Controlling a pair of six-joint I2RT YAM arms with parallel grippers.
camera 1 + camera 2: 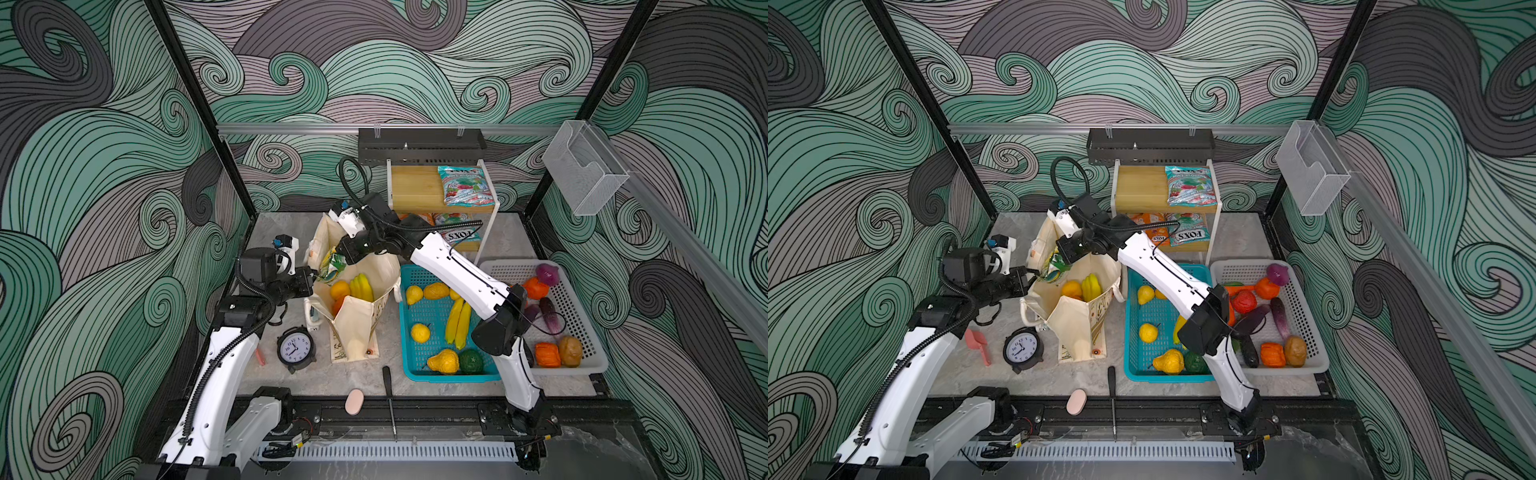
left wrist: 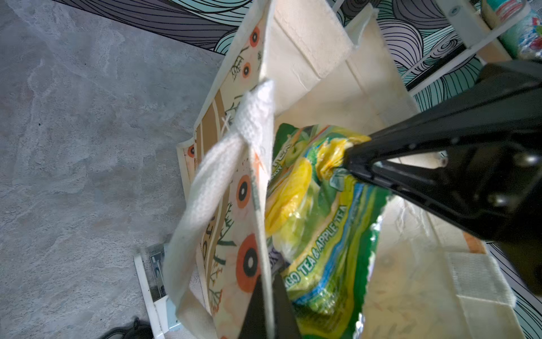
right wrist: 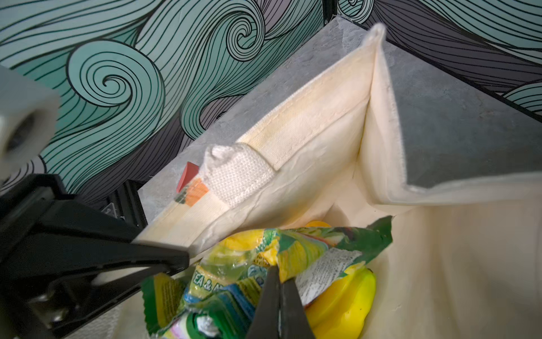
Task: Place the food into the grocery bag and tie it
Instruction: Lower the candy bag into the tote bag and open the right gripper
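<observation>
Green-yellow snack packet (image 3: 293,249) is glossy and crinkled, and it hangs right in the mouth of the cream grocery bag (image 1: 357,328) on the table. My right claw (image 3: 278,278) pinches its edge tight and my left claw (image 2: 265,281) is clamped on the bag's rim. So: one packet, one bag, two claws, both squeezed.

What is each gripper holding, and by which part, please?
The left gripper holds the grocery bag by its top rim; the right gripper, the green-yellow snack packet by its crumpled edge.
</observation>
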